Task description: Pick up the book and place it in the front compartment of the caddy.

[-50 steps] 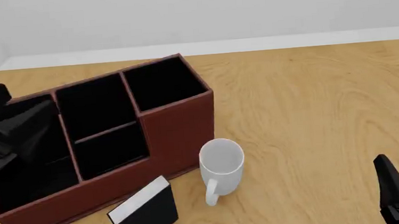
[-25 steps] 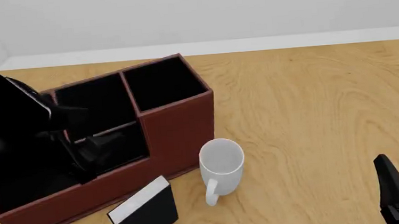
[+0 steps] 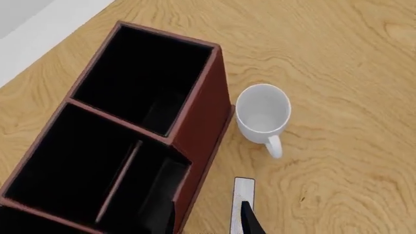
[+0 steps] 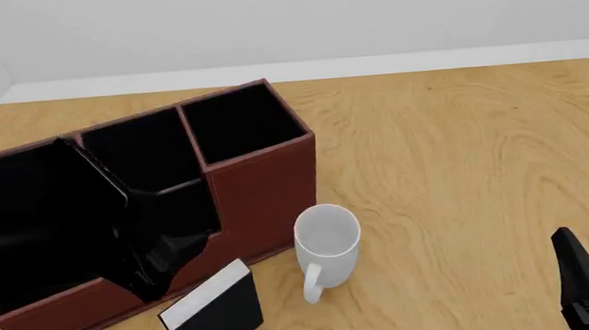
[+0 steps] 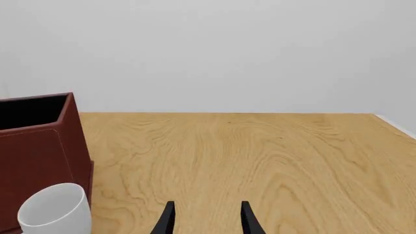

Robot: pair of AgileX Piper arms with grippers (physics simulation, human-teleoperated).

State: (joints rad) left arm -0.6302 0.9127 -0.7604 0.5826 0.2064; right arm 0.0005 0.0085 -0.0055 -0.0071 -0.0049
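1. Front view shows the book standing on the counter, just beside the caddy at its low wall, near the mug.
2. It looks rigid, light and smooth-covered; pinching across both covers, over the white page edges, seems safest.
3. Left end effector hangs above the caddy's low wall, fingers parted and empty, with the book just beyond them.
4. Right end effector is parted and empty, well apart from the caddy.

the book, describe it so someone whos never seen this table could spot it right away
Find the big reddish-brown caddy on the wooden table. Just in front of its near wall, left of the white mug, stands the book: a small black block with a white page-edge strip.
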